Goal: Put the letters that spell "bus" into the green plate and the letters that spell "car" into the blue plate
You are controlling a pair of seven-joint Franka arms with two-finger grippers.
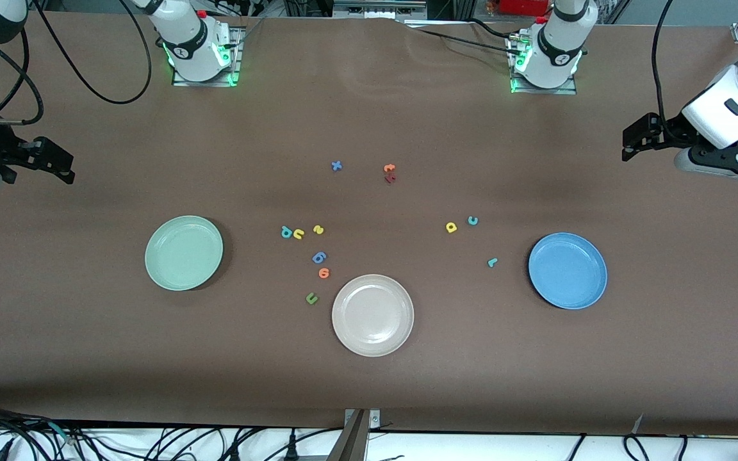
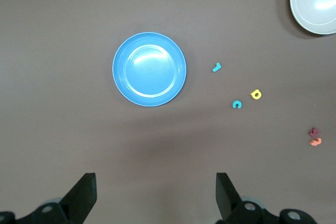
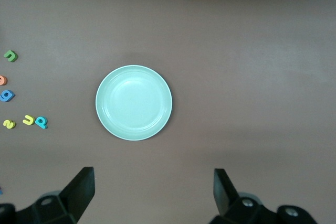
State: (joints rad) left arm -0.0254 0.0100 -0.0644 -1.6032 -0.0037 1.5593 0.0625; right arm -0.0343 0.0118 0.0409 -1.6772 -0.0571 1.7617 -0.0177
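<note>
The mint-green plate lies toward the right arm's end and the blue plate toward the left arm's end; neither holds anything. A teal "b", yellow "u" and yellow "s" lie together mid-table. A yellow "a", teal "c" and teal "r" lie beside the blue plate. My left gripper hangs open over bare table at its end. At the other end, my right gripper is open too, holding nothing.
A beige plate sits nearest the front camera, mid-table. Beside it lie a blue rounded letter, an orange one and a dark green "u". Farther back lie a blue "x" and orange and dark red letters.
</note>
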